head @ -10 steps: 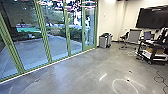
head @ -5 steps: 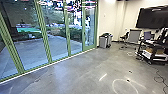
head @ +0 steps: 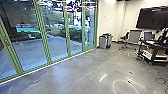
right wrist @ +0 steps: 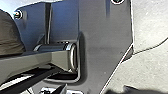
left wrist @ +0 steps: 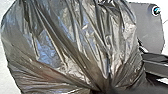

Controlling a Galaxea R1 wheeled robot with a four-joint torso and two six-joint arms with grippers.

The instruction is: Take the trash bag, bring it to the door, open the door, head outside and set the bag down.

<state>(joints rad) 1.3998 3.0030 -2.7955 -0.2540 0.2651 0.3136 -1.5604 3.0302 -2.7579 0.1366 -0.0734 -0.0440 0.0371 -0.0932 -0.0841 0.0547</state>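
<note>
Green-framed glass doors [head: 45,37] run along the left of the head view, with paving outside behind the panes. In the left wrist view the dark, shiny trash bag [left wrist: 62,45] hangs full, its folds drawn together at my left gripper [left wrist: 102,90], which is shut on the gathered plastic. Part of the same bag [right wrist: 10,35] shows in the right wrist view, beside the robot's base plate. The state of my right gripper cannot be made out.
Grey bins [head: 105,41] stand by the wall just past the doors' far end. Farther right are a chair [head: 124,37], a black cart [head: 151,53] with a laptop, and a wall screen [head: 153,18]. A cable [head: 161,77] lies on the floor at the right.
The head view has shifted slightly, so the robot's camera has moved a little. The doors and furniture otherwise stand as before.
</note>
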